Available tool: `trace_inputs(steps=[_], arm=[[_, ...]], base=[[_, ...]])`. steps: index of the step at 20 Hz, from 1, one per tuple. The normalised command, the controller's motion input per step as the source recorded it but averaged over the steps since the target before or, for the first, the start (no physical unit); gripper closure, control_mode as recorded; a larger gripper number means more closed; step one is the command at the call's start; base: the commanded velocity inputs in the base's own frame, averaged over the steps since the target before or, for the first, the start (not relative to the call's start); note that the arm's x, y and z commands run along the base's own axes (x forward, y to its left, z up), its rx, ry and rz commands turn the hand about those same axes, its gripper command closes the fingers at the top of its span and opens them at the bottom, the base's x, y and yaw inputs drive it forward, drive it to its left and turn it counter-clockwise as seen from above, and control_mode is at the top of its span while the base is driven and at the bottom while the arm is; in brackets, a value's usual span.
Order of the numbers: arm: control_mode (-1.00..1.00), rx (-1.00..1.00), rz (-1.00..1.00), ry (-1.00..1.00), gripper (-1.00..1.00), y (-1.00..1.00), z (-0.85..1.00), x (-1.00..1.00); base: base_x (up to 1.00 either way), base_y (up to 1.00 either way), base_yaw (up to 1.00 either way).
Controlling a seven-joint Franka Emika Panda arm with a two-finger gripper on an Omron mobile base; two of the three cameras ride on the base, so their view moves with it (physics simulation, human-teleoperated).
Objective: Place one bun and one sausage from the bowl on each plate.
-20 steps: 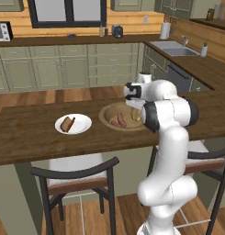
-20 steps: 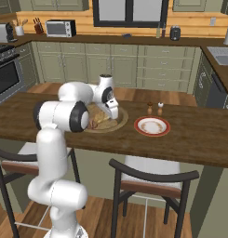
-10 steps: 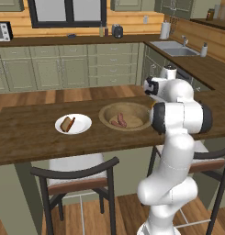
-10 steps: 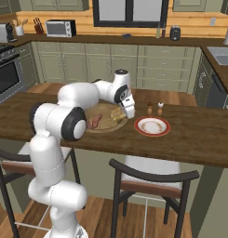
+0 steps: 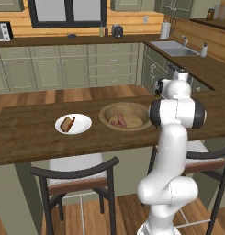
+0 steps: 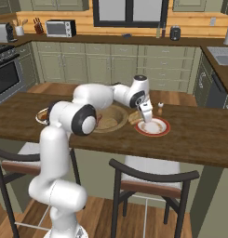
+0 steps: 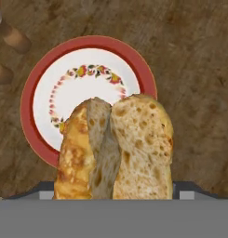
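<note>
Arm stretched rightward, pincer [image 6: 146,117] gripping bun [image 7: 116,148] above red-rimmed plate [image 7: 36,88].

Arm reaches right over wooden bowl [image 6: 110,122]; gripper [image 6: 145,116] holds bun [image 6: 135,117] above red-rimmed plate [image 6: 153,127].

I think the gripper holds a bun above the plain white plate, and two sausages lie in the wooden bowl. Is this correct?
Not quite: the bun is over the red-rimmed plate, as the hand view shows. The rest is correct: the gripper holds it, and two sausages lie in the wooden bowl.
</note>
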Motion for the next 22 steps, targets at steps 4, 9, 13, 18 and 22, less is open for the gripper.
trace_inputs(steps=[4,9,13,18,22], arm=[[-1.00,0.05,0.00,0.00,1.00,-0.47,-0.44,0.52],[-1.00,0.06,0.00,0.00,1.00,-0.30,-0.42,0.55],[-1.00,0.03,0.00,0.00,1.00,-0.20,-0.37,0.18],[-1.00,0.00,0.00,0.00,1.00,0.00,-0.26,0.26],[-1.00,0.02,0.00,0.00,1.00,0.38,-0.08,0.34]], base=[[0.00,0.00,0.00],[0.00,0.00,0.00],[0.00,0.00,0.00],[0.00,0.00,0.00],[0.00,0.00,0.00]])
